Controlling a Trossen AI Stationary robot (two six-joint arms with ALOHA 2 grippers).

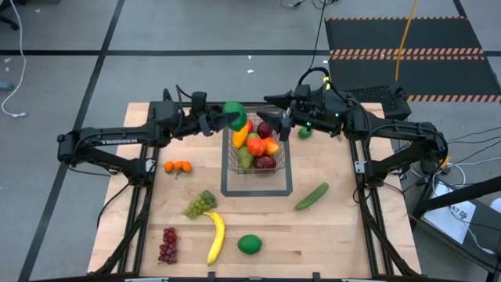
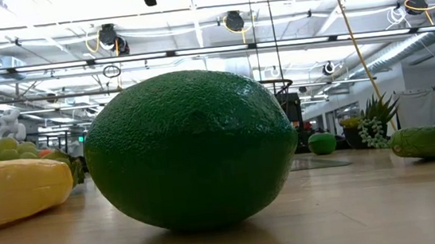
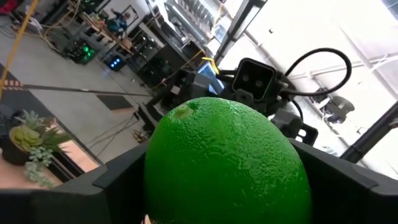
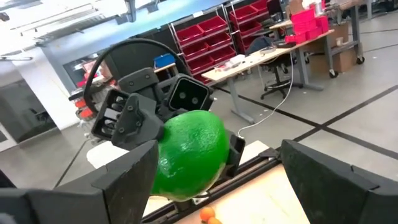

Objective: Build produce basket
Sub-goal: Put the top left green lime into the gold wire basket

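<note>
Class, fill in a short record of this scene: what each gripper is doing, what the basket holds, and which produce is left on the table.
left gripper: shut on lime, held high above the basket's rim
right gripper: open, empty, high above basket
basket: partly filled with mixed fruit
on table: banana, cucumber, green grapes, red grapes, second lime, oranges

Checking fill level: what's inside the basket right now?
The basket holds a pile: orange and yellow fruit, dark red pieces, something green. Lower layers are covered. The lime in the left claw hangs high above the rim, not in.
</note>
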